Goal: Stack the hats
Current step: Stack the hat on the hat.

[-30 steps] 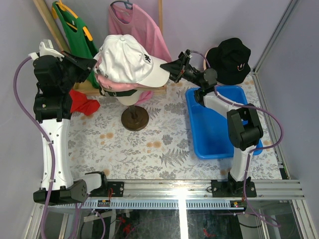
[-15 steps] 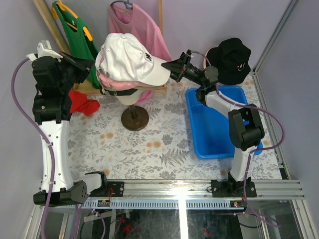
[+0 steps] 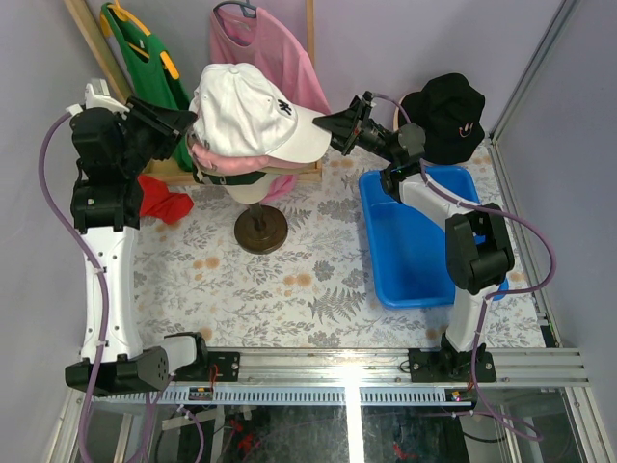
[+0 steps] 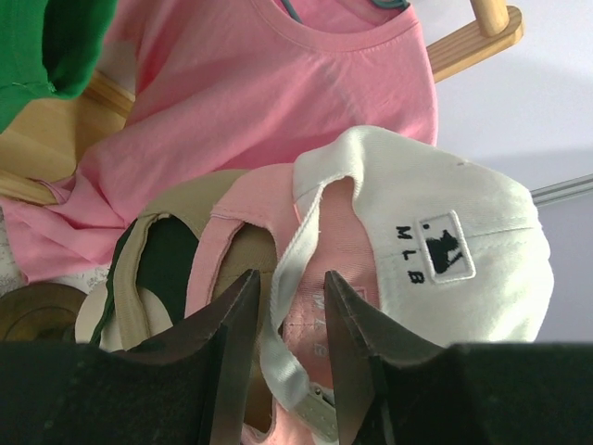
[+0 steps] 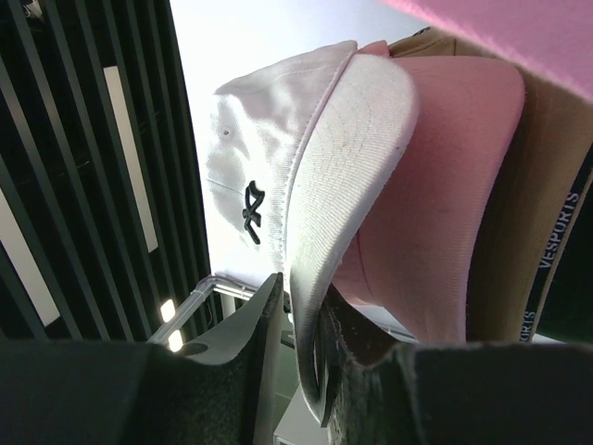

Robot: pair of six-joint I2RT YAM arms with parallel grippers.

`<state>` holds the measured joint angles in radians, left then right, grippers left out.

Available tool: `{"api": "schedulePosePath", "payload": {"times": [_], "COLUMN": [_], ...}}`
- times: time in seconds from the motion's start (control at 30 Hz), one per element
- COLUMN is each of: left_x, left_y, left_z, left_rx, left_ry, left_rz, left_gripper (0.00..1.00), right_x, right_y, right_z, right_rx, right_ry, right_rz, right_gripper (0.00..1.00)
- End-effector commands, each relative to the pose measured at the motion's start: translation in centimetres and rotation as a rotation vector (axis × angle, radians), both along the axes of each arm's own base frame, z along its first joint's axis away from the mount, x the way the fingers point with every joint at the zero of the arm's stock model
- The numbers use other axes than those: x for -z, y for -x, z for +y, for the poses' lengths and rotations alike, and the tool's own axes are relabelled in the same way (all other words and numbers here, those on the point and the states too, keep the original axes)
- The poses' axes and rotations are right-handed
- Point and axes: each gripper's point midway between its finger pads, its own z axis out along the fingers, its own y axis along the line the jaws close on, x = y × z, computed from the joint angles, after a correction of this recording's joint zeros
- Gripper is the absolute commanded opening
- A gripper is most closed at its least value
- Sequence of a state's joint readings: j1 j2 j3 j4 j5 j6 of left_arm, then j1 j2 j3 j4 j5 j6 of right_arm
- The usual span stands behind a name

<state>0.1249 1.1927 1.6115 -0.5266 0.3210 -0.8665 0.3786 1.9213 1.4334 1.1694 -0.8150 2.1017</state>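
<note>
A white baseball cap (image 3: 246, 111) tops a stack of hats on the mannequin head (image 3: 253, 191). Under it lie a pink cap (image 3: 207, 156), a tan cap (image 4: 176, 209) and a dark one. My left gripper (image 3: 188, 125) is at the back of the white cap (image 4: 463, 232), open. The cap's white strap (image 4: 287, 306) runs loose between the jaws of the left gripper (image 4: 289, 276). My right gripper (image 3: 333, 123) is part open at the white cap's brim (image 5: 334, 185), the brim's edge between its jaws. A black bucket hat (image 3: 445, 116) sits at the back right.
A blue bin (image 3: 415, 260) lies under the right arm. The head's round base (image 3: 260, 230) stands on the patterned table. A red cloth (image 3: 164, 203) lies at the left. Green (image 3: 145, 53) and pink (image 3: 280, 53) T-shirts hang on a wooden rack behind.
My left gripper's jaws have parted and let go of the white cap's back strap. The right gripper, still on the brim, has risen slightly, and the cap sits a little further back.
</note>
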Motion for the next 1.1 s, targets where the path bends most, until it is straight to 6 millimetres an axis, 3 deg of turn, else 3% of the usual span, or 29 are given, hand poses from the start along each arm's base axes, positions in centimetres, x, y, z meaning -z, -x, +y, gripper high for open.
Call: {"api": "schedulePosePath", "payload": {"times": [0.0,0.1,0.2,0.27,0.8,1.07], "left_x": [-0.5,-0.5,-0.7,-1.0,-4.5,-4.7], "left_y": [-0.4,-0.4,-0.5,-0.4,1.8,2.6], "left_z": [-0.2,-0.1,0.0,0.1,0.4,0.5], "left_rx": [0.021,0.014,0.011,0.004,-0.028,-0.039], "left_ry": [-0.002,-0.006,-0.008,-0.012,-0.049,-0.061], "left_rz": [-0.039,-0.046,-0.051,-0.059,-0.108,-0.105], "left_gripper": [0.33,0.29,0.09,0.03,0.00,0.00], "right_x": [-4.8,-4.8,-4.9,-4.9,-6.1,-6.4], "right_y": [2.5,2.4,2.4,2.3,1.6,1.3], "right_z": [-1.2,-1.1,-1.1,-1.1,-1.5,-1.4], "right_rx": [-0.029,-0.027,-0.028,-0.027,-0.008,-0.007], "right_ry": [-0.051,-0.051,-0.052,-0.051,-0.033,-0.028], "right_rz": [-0.086,-0.085,-0.088,-0.088,-0.121,-0.121], "right_gripper": [0.25,0.25,0.25,0.24,0.24,0.24]}}
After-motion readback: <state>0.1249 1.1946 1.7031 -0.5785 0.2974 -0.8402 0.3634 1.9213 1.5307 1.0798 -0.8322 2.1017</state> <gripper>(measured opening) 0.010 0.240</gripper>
